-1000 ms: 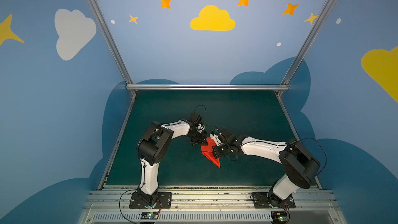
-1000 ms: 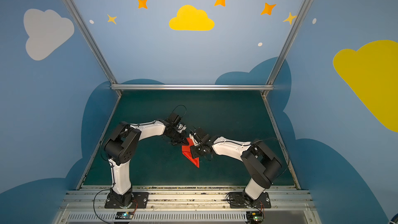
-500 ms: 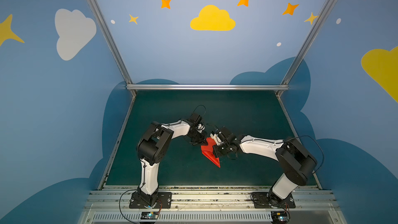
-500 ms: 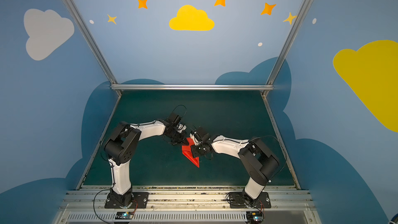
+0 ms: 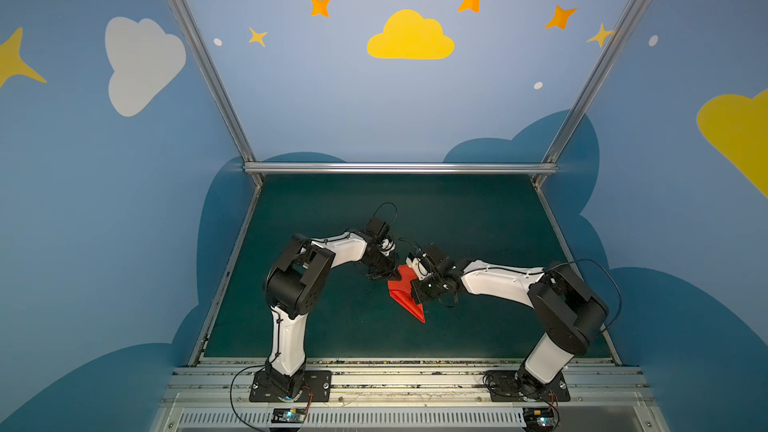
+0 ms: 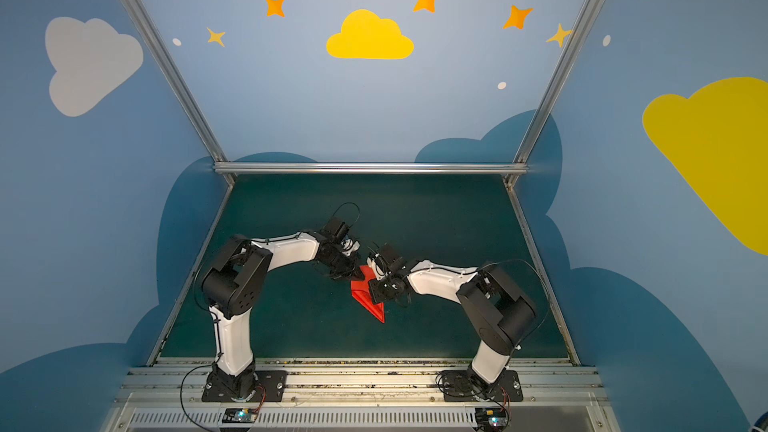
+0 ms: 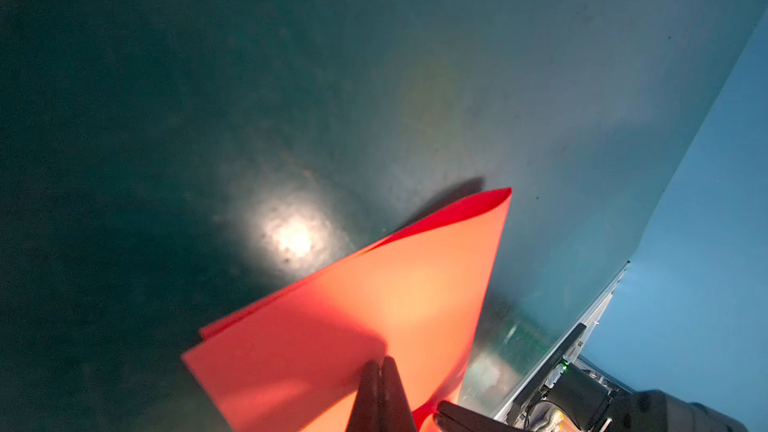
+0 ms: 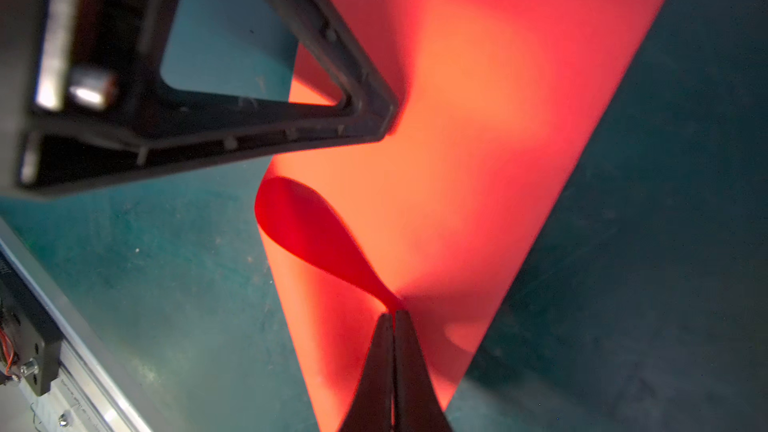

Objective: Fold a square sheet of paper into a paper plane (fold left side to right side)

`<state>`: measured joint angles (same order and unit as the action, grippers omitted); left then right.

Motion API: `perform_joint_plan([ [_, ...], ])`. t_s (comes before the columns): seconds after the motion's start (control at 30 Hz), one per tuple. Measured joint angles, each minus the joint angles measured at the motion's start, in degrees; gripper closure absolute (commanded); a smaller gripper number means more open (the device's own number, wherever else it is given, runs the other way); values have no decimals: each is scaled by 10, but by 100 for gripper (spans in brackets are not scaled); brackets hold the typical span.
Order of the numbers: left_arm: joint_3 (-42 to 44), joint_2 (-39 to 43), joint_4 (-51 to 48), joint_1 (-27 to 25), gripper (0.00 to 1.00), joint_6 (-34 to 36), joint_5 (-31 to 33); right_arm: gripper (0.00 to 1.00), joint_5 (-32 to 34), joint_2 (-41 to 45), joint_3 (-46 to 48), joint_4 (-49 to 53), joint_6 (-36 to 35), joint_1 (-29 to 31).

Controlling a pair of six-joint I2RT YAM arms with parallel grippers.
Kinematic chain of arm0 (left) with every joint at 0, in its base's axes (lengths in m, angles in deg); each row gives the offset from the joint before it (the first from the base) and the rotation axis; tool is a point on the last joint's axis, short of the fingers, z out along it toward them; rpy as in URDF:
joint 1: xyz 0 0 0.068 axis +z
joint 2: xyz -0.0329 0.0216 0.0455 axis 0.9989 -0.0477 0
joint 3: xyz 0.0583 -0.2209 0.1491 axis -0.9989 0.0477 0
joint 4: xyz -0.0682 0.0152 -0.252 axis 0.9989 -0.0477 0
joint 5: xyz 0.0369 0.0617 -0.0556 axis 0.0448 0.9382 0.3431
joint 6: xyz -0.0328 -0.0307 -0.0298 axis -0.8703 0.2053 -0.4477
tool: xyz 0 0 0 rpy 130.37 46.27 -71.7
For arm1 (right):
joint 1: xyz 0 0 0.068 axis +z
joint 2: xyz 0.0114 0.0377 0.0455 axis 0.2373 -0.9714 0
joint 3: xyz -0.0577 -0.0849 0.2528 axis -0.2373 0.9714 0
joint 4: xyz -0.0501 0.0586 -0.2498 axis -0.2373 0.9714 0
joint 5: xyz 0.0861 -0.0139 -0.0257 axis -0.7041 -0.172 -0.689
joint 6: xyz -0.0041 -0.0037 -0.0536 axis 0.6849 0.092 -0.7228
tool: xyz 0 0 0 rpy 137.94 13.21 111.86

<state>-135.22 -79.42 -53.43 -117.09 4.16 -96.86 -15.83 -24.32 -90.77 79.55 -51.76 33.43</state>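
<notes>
The square sheet of paper [image 5: 402, 293] [image 6: 362, 296] is bright red and bent over on itself, lying on the green mat between both arms. My left gripper [image 5: 386, 275] [image 7: 383, 361] is shut, pressing down on the sheet [image 7: 374, 297]. My right gripper [image 5: 417, 289] [image 8: 392, 314] is shut on the paper [image 8: 478, 139] where a loose curl narrows into its tips. The left gripper's fingers [image 8: 299, 135] show in the right wrist view, their tip against the sheet. One lower corner points toward the front rail. No paper plane is in view.
The dark green mat [image 5: 457, 218] is bounded by aluminium rails at the back [image 5: 399, 168], the sides and the front [image 5: 395, 371]. Blue painted walls rise on three sides. Both arm bases stand on the front rail.
The right arm's elbow has drifted slightly left. The paper and both shut grippers stay almost where they were.
</notes>
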Motion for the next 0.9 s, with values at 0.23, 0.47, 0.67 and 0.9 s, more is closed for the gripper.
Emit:
perform_joint_plan([
  [0.23, 0, 0, 0, 0, 97, 0, 0, 100, -1, 0, 1, -6, 2, -2],
  [0.47, 0, 0, 0, 0, 96, 0, 0, 100, -5, -9, 3, -15, 3, -2],
  [0.67, 0, 0, 0, -1, 97, 0, 0, 100, -14, -7, 17, -34, 9, -5],
  [0.9, 0, 0, 0, -1, 97, 0, 0, 100, -15, -4, 26, -48, 17, -6],
])
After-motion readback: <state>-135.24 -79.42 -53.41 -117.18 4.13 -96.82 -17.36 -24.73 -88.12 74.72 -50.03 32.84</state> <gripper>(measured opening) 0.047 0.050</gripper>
